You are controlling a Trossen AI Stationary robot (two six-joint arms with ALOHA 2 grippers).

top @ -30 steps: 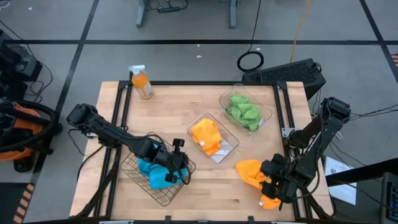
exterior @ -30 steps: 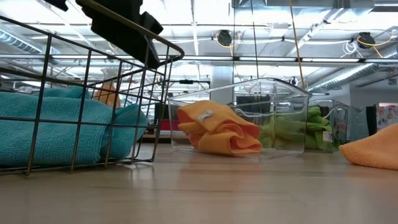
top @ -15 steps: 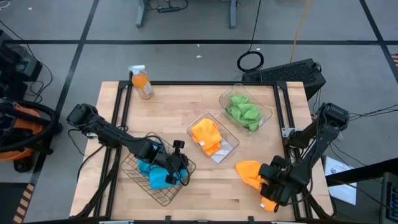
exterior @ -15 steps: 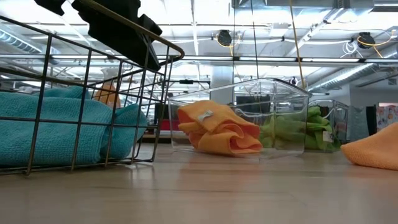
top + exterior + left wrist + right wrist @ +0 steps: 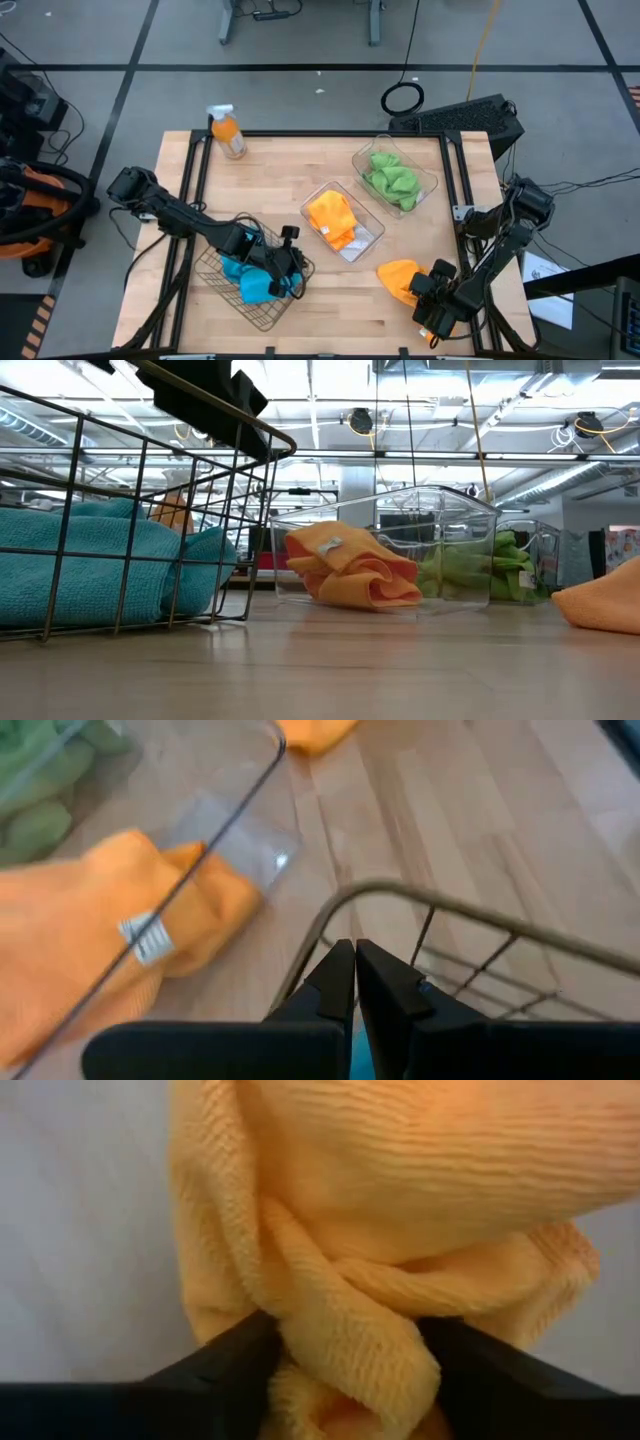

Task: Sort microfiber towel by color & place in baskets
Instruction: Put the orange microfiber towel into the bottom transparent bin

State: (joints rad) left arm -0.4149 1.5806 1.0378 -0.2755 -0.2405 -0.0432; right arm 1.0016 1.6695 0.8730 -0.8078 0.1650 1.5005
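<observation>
The loose orange towel (image 5: 398,273) lies bunched on the table near its near-right corner and shows at the right edge of the low view (image 5: 600,610). My right gripper (image 5: 428,300) is on its near side, closing on it. My left gripper (image 5: 285,262) hovers shut over the right rim of the dark wire basket (image 5: 262,308), touching nothing. Blue towels (image 5: 250,280) lie inside that basket. Another orange towel (image 5: 332,218) fills the middle clear tub (image 5: 370,238). Green towels (image 5: 390,180) fill the far clear tub (image 5: 428,182). My right gripper is closing on a bunched fold (image 5: 345,1315) of the loose orange towel between its two fingers (image 5: 225,1365), several layers thick. It comes in low from the table's near-right side. The rest of the towel lies slack on the table beyond the fingers.
An orange spray bottle (image 5: 228,132) stands at the far-left corner. The table's near edge is close behind my right gripper. Bare wood lies between the wire basket and the loose towel, and along the far-left part of the table.
My right gripper has shifted a little toward the near-left while closing on the orange towel. The orange flap that showed at the near edge beside the gripper is now almost hidden, and the towel has bunched slightly tighter.
</observation>
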